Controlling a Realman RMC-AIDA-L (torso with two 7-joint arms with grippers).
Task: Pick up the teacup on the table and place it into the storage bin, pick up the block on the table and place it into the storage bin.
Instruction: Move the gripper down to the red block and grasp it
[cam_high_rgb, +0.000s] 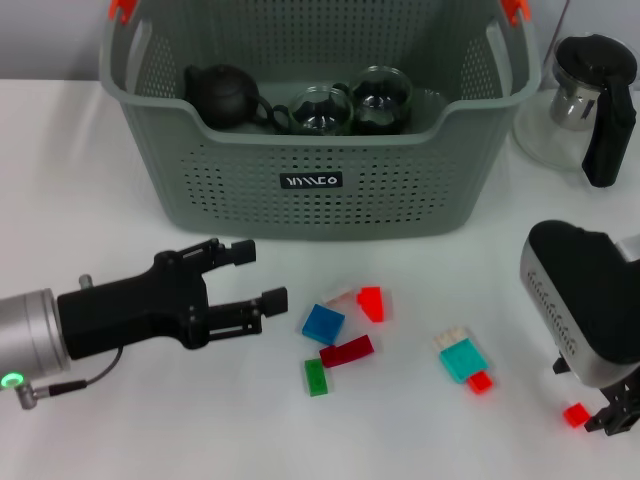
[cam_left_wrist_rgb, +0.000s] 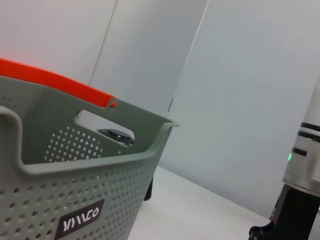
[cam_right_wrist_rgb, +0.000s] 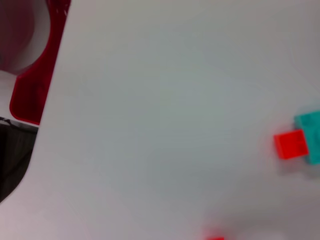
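White tabletop (cam_high_rgb: 120, 420) fills the scene, with a pale wall seen behind it in the left wrist view. Nearest the robot, the right gripper (cam_high_rgb: 620, 410) is held low at the table's near right corner, a small red block (cam_high_rgb: 575, 414) lying just beside it; its jaws are apart. A little farther out, the left gripper (cam_high_rgb: 255, 280) is reached in from the left, well above the table, its two fingers spread apart and nothing held between them.

Just beyond those open fingers, on their right, a cluster of blocks is scattered: a blue block (cam_high_rgb: 323, 323), a dark red block (cam_high_rgb: 346, 351), a green block (cam_high_rgb: 316, 376) and a red block (cam_high_rgb: 371, 302). The blue one is judged the closest to the jaws and lies straight ahead of them, so the left arm is the better placed for it. A teal block (cam_high_rgb: 463, 357) with a small red piece at its end lies between the two arms.

Farthest back, the storage bin (cam_high_rgb: 300, 200) is set, already holding a black teapot (cam_high_rgb: 225, 95) and two glass teacups (cam_high_rgb: 350, 103). No teacup is seen left on the table. A glass kettle (cam_high_rgb: 585, 100) is stood to the bin's right.
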